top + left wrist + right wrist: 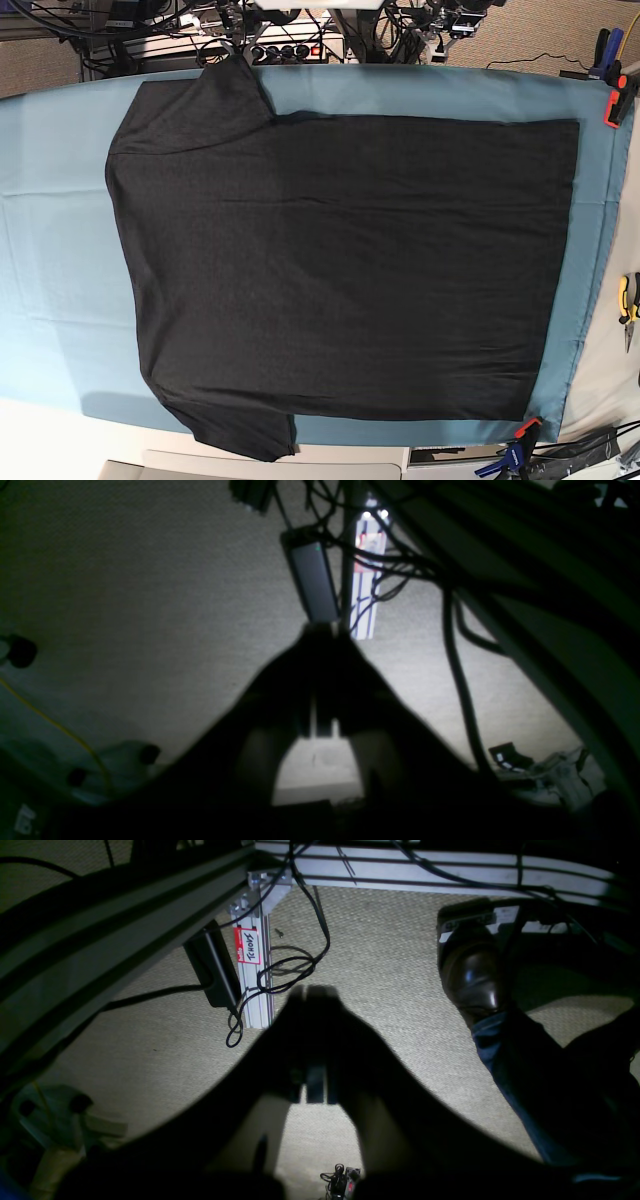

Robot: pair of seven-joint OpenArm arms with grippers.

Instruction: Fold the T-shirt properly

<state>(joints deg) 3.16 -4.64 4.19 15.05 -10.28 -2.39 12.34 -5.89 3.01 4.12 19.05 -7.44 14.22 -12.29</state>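
Note:
The T-shirt (340, 270) lies spread flat on the teal table cloth (50, 250), plain black side up. Its sleeves point to the far left (215, 100) and near left (240, 425), and its hem runs along the right. Both arms show only partly, at the top of the base view. In the left wrist view my left gripper (320, 630) is a dark silhouette over the carpeted floor, its fingers pressed together and holding nothing. My right gripper (314, 990) looks the same in the right wrist view: shut, empty, above the floor. The T-shirt is out of sight in both wrist views.
Clamps hold the cloth at the far right corner (615, 105) and near right corner (520, 430). Yellow-handled pliers (628, 300) lie at the right edge. Below are an aluminium frame leg (252, 975), a power brick (312, 580), loose cables and a person's shoe (472, 970).

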